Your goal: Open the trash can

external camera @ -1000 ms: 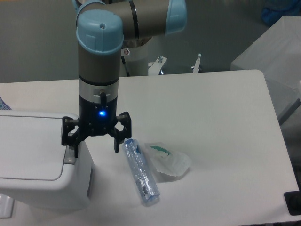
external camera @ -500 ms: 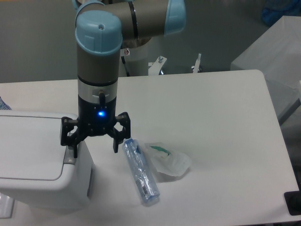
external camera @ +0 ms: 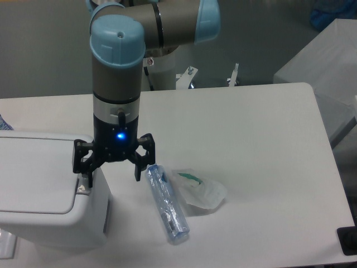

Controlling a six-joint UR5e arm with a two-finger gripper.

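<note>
The white trash can [external camera: 39, 195] stands at the left edge of the table, its flat lid [external camera: 33, 173] down. A grey push tab [external camera: 83, 188] shows at the lid's right edge. My gripper [external camera: 111, 175] points down at a slant over the can's right end, open, with the left fingertip [external camera: 86, 178] just above or on the tab and the right fingertip [external camera: 137, 170] hanging off the can's side. Nothing is between the fingers.
A clear plastic bottle [external camera: 167, 203] lies on the table right of the can, close to my right finger. A crumpled clear bag [external camera: 201, 192] lies against it. A grey box [external camera: 323, 67] stands beyond the table's right edge.
The gripper has stayed over the tab; nothing has moved.
</note>
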